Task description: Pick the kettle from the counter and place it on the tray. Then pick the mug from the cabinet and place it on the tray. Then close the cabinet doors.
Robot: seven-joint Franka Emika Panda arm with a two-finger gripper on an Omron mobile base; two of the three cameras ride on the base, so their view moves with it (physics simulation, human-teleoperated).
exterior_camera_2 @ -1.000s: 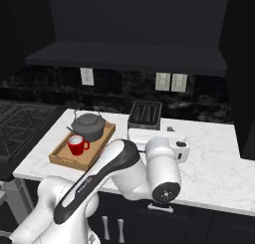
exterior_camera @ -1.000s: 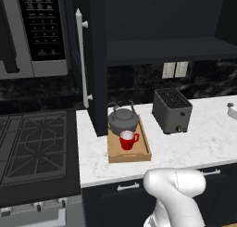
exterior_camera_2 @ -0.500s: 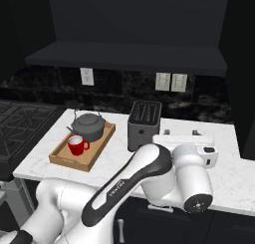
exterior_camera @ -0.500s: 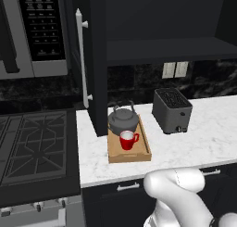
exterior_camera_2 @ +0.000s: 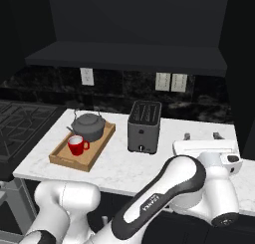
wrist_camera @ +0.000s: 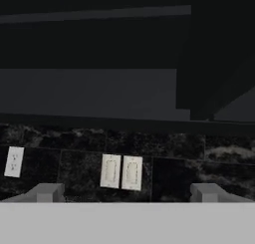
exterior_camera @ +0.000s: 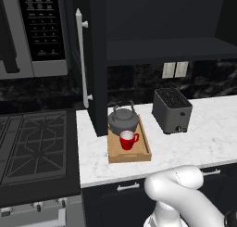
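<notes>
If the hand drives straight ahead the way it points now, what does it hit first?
Probably the black backsplash around the pair of white wall switches, just under the cabinet shelf. The open hand has nothing nearer in line; depth is unclear.

2 base cams behind arm share tray (exterior_camera: pixel 129 153) (exterior_camera_2: pixel 60 158); hand cam faces cabinet (wrist_camera: pixel 99 93).

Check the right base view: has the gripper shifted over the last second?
Yes. The gripper has swung right, away from the toaster: before it sat just beside the toaster, now it hangs open over the counter further right.
</notes>
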